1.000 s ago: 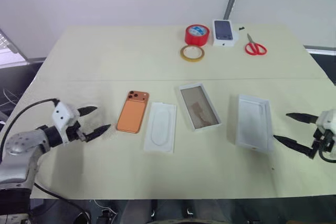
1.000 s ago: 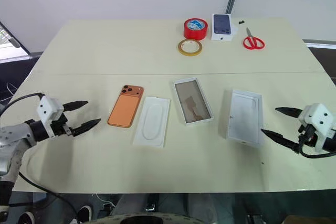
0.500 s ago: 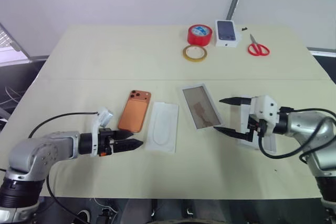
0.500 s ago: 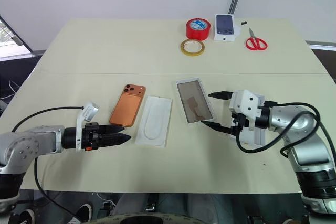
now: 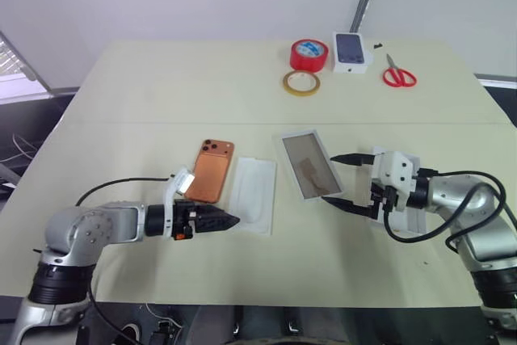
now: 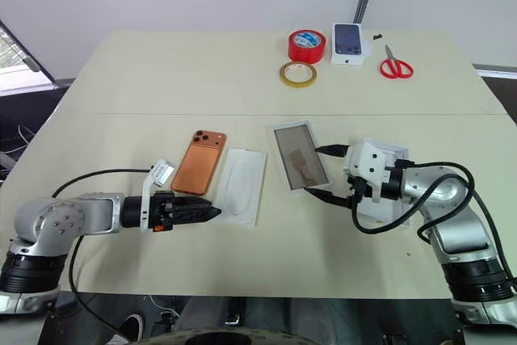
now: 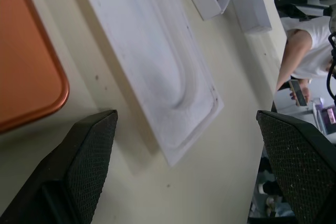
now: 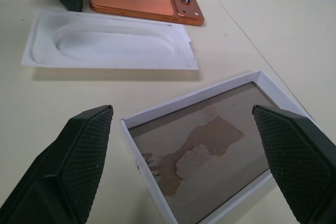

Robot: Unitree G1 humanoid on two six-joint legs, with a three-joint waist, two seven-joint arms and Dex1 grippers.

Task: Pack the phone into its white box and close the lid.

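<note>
The orange phone [image 5: 212, 169] lies face down left of centre on the table. To its right lies a flat white insert [image 5: 254, 194], then the white box [image 5: 309, 165], a shallow tray showing its brownish floor. The lid [image 6: 384, 209] lies right of the box, partly hidden behind my right arm. My left gripper [image 5: 226, 220] is open and low at the near end of the insert, just below the phone's near edge. My right gripper [image 5: 335, 179] is open at the box's near right side, and its wrist view shows the box [image 8: 210, 150] between its fingers.
At the table's far side lie a red tape roll [image 5: 309, 53], a yellow tape ring [image 5: 300, 82], a small white box with a phone picture [image 5: 351, 48] and red scissors [image 5: 397, 76]. A person [image 7: 302, 61] holding a phone is off to the table's right.
My left gripper moved right from the table's left side to the insert's near end and rolled over. My right gripper swung left from the right edge to the box, then held.
</note>
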